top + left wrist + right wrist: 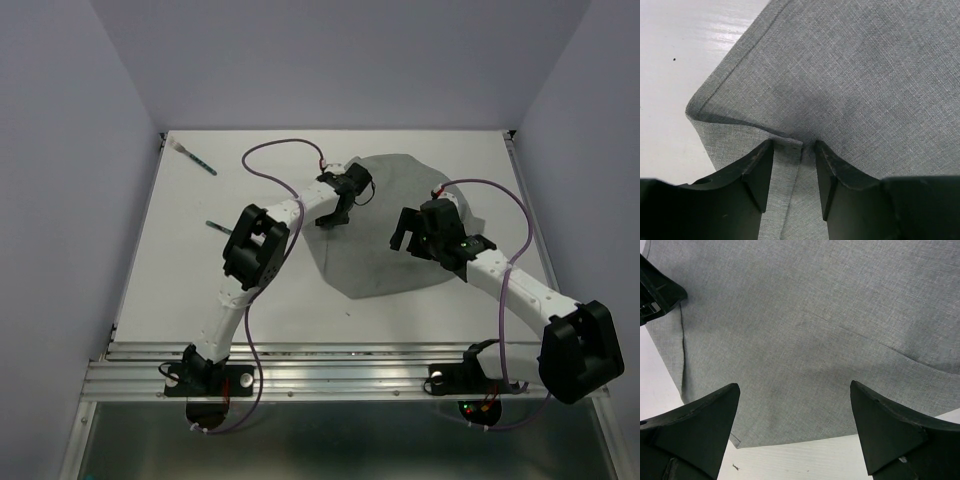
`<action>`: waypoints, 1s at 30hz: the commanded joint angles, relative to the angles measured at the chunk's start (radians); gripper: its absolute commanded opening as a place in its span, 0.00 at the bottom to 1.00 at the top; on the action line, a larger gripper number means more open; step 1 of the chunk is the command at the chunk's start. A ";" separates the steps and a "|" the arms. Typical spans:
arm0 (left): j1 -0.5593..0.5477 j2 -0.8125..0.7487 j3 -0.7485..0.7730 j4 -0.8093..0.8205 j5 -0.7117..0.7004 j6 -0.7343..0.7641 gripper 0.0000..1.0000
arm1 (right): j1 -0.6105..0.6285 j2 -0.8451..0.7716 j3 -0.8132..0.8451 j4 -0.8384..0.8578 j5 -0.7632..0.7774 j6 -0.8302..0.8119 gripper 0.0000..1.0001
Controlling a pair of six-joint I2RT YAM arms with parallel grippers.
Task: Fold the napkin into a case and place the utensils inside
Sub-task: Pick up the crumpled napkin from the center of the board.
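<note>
The napkin [385,255] lies spread over the middle of the tabletop [300,315], toward the far edge. Its right part is hidden under the right arm.

One utensil [197,159] lies at the far-left corner. A second utensil [216,225] near the left edge is cut off by the left arm.

The left gripper [338,215] is at the napkin's left edge. Its fingers [757,170] are narrowed to a slim gap with the hemmed cloth between them; whether they clamp it cannot be determined.

The right gripper [405,240] is above the cloth, its fingers [705,420] spread wide and holding nothing.

White arms [222,318], black hands [335,218], thin purple cables [280,143].
</note>
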 commanded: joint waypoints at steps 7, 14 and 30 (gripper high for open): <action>-0.002 -0.062 -0.046 -0.028 -0.053 0.020 0.34 | 0.000 -0.004 0.000 -0.005 0.005 0.000 0.97; -0.002 -0.120 -0.098 0.006 -0.045 0.036 0.18 | 0.000 0.001 -0.005 -0.005 0.013 0.001 0.97; 0.000 -0.365 -0.282 0.069 0.005 0.014 0.00 | 0.000 0.006 -0.019 -0.008 0.044 0.006 0.96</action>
